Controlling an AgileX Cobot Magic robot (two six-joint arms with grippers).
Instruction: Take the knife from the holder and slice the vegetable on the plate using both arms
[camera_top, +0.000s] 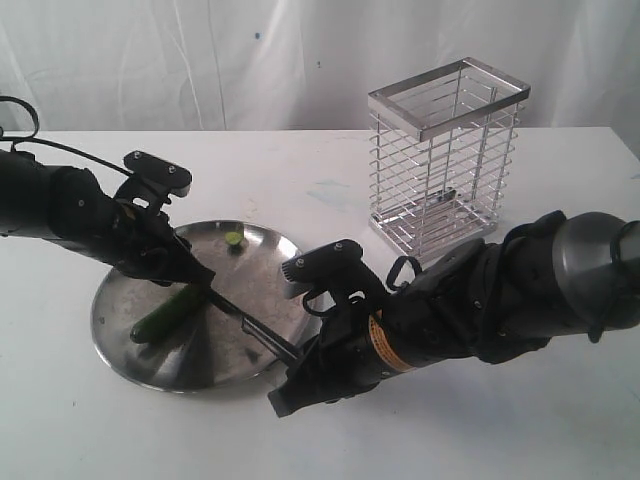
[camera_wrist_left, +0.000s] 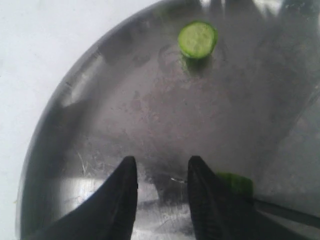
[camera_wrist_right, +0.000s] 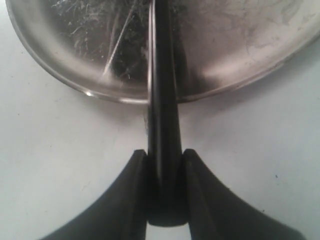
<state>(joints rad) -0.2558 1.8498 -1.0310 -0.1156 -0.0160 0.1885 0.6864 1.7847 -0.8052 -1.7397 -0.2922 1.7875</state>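
Observation:
The steel plate (camera_top: 262, 262) lies left of centre on the white table. On it lies the dark green vegetable (camera_top: 165, 315), with a small cut end piece (camera_top: 234, 238) near the far rim. My left gripper (camera_top: 200, 278) hangs low over the vegetable's far end, open. In the left wrist view nothing sits between its fingers (camera_wrist_left: 122, 200); the vegetable (camera_wrist_left: 236, 183) shows just outside one finger, and the cut piece (camera_wrist_left: 197, 39) lies further off. My right gripper (camera_top: 300, 355) is shut on the black handle of the knife (camera_top: 250, 325), whose blade reaches across the plate towards the vegetable. The right wrist view shows the knife (camera_wrist_right: 162, 100) clamped in the gripper (camera_wrist_right: 165, 157) over the plate (camera_wrist_right: 225, 50).
The wire holder (camera_top: 445, 160) stands at the back right, with no knife in it. A white curtain closes off the back. The right arm lies across the table in front of the holder.

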